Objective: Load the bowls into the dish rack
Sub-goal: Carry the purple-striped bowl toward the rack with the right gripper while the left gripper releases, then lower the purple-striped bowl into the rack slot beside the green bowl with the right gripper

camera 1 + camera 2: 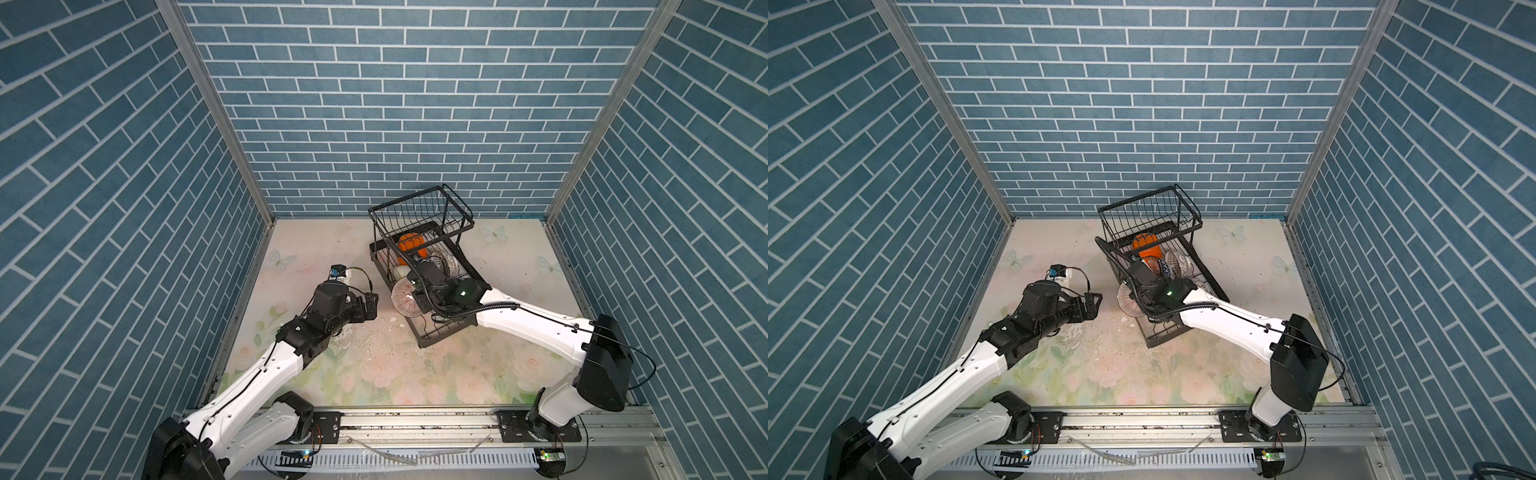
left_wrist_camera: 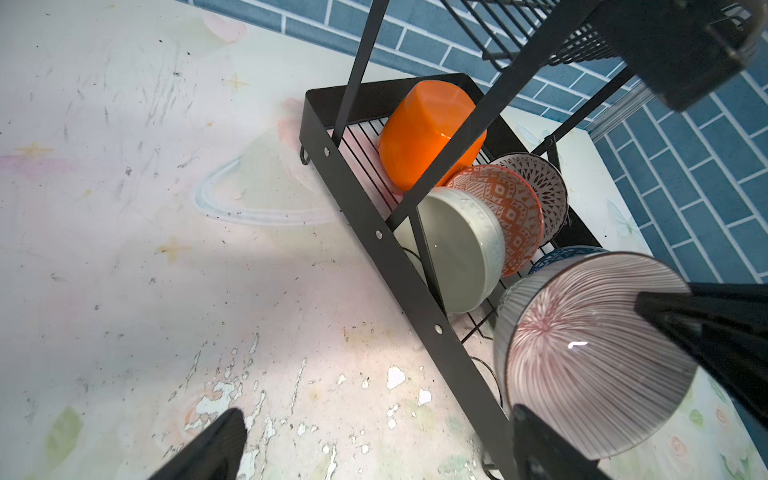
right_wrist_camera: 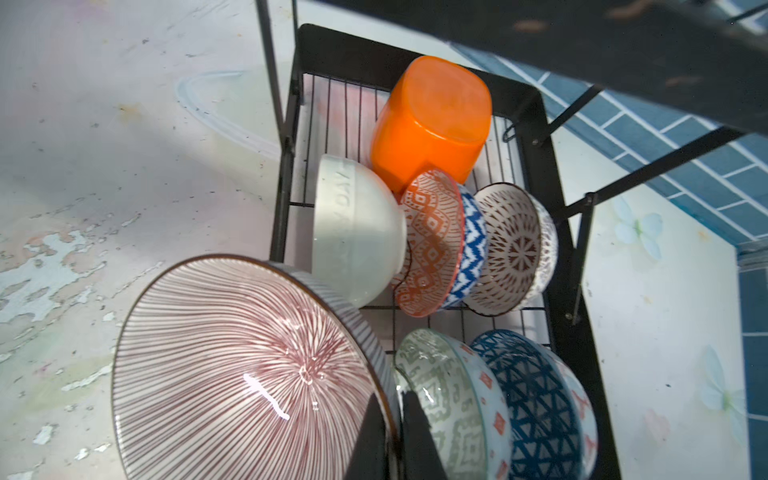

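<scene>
The right gripper [image 3: 395, 399] is clamping its 2 fingers on the rim of the striped bowl [image 3: 232, 361] and is holding it tilted on edge, with the hollow facing the left gripper [image 2: 378, 411]. In both top views the striped bowl [image 1: 405, 300] is hanging at the long side rail of the dish rack [image 1: 424, 341], on the side toward the left arm, and is partly overlapping the table [image 1: 374, 374]. Whether it is touching the rail cannot be told. In the right wrist view, 6 bowls are resting in the rack's lower tray. The orange bowl [image 3: 432, 124] is leaning at the far end under the raised basket [image 1: 419, 208]. Next, the cream bowl [image 3: 353, 232], the orange-red bowl [image 3: 432, 245] and the brown bowl [image 3: 515, 245] are standing on edge in 1 row. The grey-green bowl [image 3: 444, 395] and the dark blue bowl [image 3: 536, 399] are standing on edge side by side, nearest the right gripper. The left gripper is hovering over the table just beside the side rail, with its fingers spread wide apart and gripping nothing.
</scene>
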`<control>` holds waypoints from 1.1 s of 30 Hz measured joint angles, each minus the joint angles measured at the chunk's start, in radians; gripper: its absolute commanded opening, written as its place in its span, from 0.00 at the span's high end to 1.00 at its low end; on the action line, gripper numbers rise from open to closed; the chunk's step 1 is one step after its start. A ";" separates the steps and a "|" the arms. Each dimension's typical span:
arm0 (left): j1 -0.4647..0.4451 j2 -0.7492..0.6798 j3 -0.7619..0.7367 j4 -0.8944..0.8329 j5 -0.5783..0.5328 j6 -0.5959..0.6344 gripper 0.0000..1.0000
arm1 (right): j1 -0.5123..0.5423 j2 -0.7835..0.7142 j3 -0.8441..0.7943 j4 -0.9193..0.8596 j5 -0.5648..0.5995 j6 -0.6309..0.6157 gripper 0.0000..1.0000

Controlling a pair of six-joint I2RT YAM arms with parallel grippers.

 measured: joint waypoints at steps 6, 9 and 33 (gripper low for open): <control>0.002 -0.030 -0.019 0.008 -0.007 0.003 0.00 | 0.000 -0.042 -0.040 -0.021 0.085 -0.031 1.00; 0.002 -0.034 -0.019 0.008 -0.016 0.004 0.00 | 0.003 -0.052 -0.064 -0.028 0.126 -0.045 1.00; 0.037 -0.034 -0.039 0.024 -0.049 0.019 0.00 | 0.127 -0.053 -0.202 0.166 0.475 -0.270 1.00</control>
